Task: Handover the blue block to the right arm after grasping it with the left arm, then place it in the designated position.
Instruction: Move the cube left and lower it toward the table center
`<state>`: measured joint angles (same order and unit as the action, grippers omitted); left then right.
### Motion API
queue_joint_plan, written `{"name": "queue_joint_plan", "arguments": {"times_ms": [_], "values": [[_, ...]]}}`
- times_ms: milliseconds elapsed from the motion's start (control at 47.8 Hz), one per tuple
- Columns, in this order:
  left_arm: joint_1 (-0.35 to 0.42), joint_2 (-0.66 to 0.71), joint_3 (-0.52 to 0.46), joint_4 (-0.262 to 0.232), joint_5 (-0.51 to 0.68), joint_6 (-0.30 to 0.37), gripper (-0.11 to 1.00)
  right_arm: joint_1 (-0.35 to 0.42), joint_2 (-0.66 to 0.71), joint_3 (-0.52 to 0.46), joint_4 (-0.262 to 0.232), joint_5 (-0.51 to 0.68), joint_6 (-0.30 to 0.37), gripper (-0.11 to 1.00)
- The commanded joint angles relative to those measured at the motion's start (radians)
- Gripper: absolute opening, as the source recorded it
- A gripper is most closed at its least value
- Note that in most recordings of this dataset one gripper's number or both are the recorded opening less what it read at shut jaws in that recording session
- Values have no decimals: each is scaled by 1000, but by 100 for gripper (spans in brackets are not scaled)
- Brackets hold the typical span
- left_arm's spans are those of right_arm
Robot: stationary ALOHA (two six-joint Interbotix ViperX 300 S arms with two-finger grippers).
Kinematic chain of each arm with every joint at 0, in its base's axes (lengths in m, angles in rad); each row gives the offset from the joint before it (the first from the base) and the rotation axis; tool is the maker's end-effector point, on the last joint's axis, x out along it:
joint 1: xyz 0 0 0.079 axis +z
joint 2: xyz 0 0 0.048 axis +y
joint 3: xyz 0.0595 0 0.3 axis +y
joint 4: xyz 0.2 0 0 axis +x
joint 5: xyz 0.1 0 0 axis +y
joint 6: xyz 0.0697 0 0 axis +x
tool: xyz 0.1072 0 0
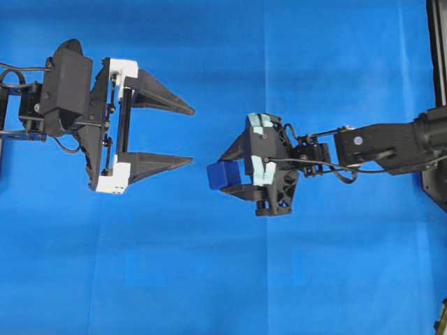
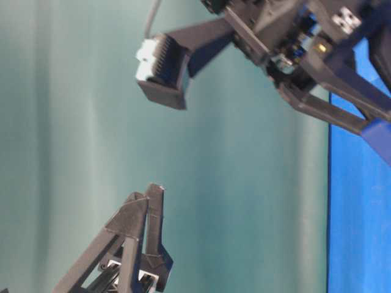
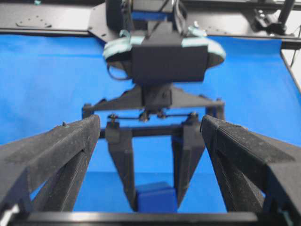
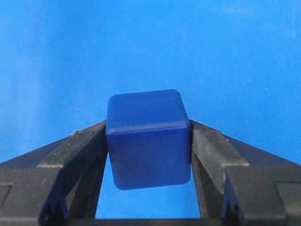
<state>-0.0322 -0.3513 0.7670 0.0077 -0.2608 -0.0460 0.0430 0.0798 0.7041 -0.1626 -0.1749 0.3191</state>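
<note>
Between right fingers (image 4: 207,160), blue block (image 4: 148,139), unlabelled

You have one blue block (image 1: 223,175) in the scene, and it is the only loose thing on show. You have two arms over one blue cloth (image 1: 230,279): the left arm (image 1: 66,87) well to the left of the block, the right arm (image 1: 377,146) just to its right. You have two grippers, the left gripper (image 1: 188,134) and the right gripper (image 1: 230,178), each with two black fingers, four in all.
</note>
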Motion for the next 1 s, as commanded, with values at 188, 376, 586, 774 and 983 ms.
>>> {"name": "queue_joint_plan", "arguments": {"times_ms": [188, 376, 586, 774, 983], "values": [[-3, -6, -23, 2, -9, 0, 90, -17, 57, -35, -9, -74, -2, 37], [-3, -5, -21, 2, -8, 0, 90, -18, 86, -35, -15, -112, -5, 37], [-3, -6, -21, 2, -8, 0, 90, -23, 106, -38, -29, -114, -9, 37], [-2, -6, -23, 2, -8, -2, 90, -29, 109, -43, -31, -114, -11, 37], [-2, -6, -21, 2, -8, 0, 90, -38, 109, -46, -37, -114, -11, 37]]}}
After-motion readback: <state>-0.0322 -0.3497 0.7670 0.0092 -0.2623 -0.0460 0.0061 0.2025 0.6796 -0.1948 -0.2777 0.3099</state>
